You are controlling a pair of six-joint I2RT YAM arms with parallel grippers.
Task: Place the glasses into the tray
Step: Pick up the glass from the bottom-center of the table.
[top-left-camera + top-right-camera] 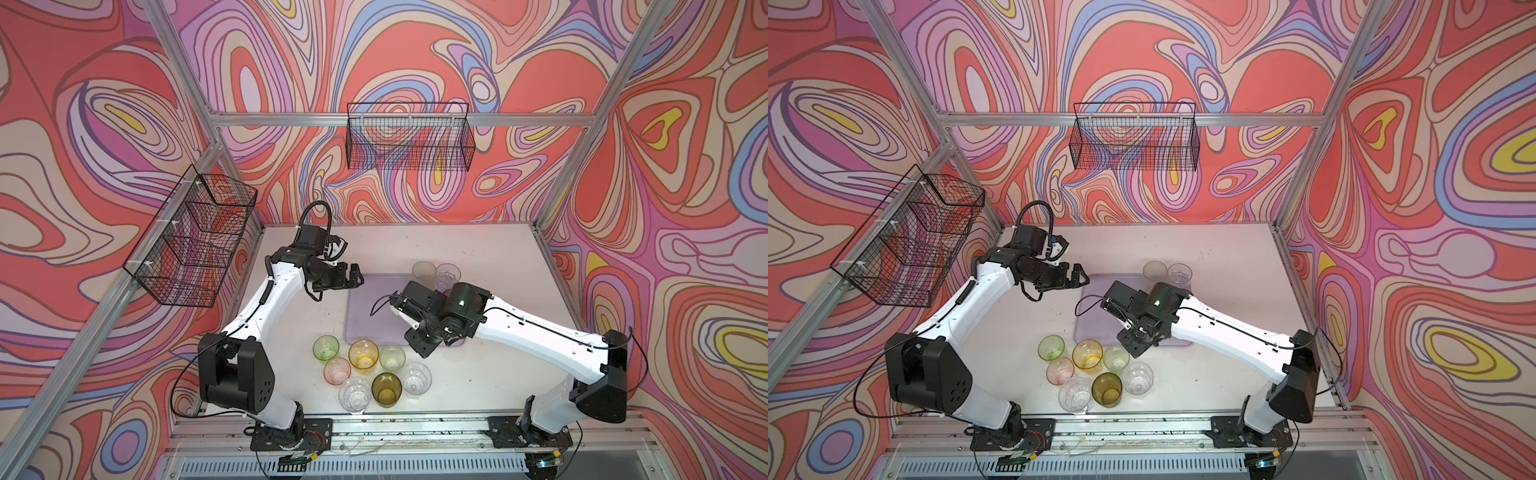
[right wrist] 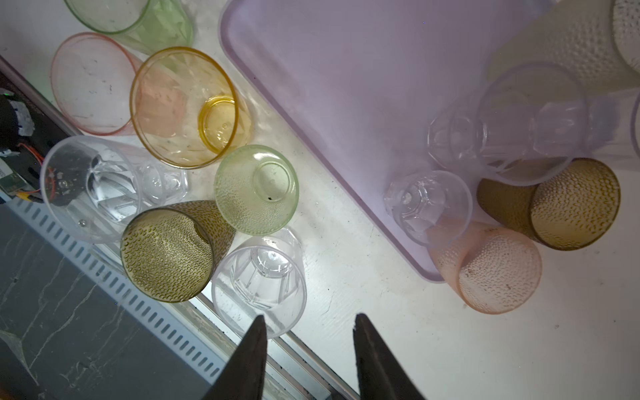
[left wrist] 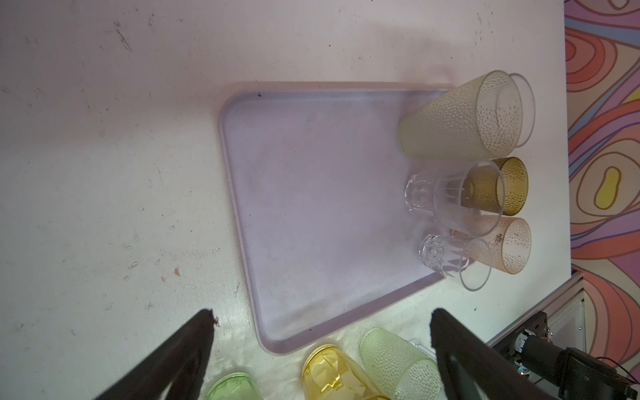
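1. Both top views show my left arm (image 1: 266, 307) bent toward the tray's (image 1: 370, 316) far-left corner, with the left gripper (image 1: 356, 276) spread wide and empty.
2. My right arm (image 1: 540, 332) dips over the tray's near edge. The right gripper (image 2: 309, 317) is partly open and holds nothing.
3. Seven glasses (image 1: 363, 354) stand in front of the tray, and others stand along its right edge.

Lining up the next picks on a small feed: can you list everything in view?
tray: one, pale lavender, mid-table, mostly bare.
loose glasses: seven; two clear, two green, amber, pink, olive; clustered on the table before the tray.
tray-side glasses: six; three clear, pale yellow-green, olive, pink; along the tray's right edge, some inside the rim.
wire baskets: two, black, on left and back walls.
table: one, white, scuffed.
left gripper: open, empty, over the tray's far left corner.
right gripper: open, empty, over the tray's near edge.
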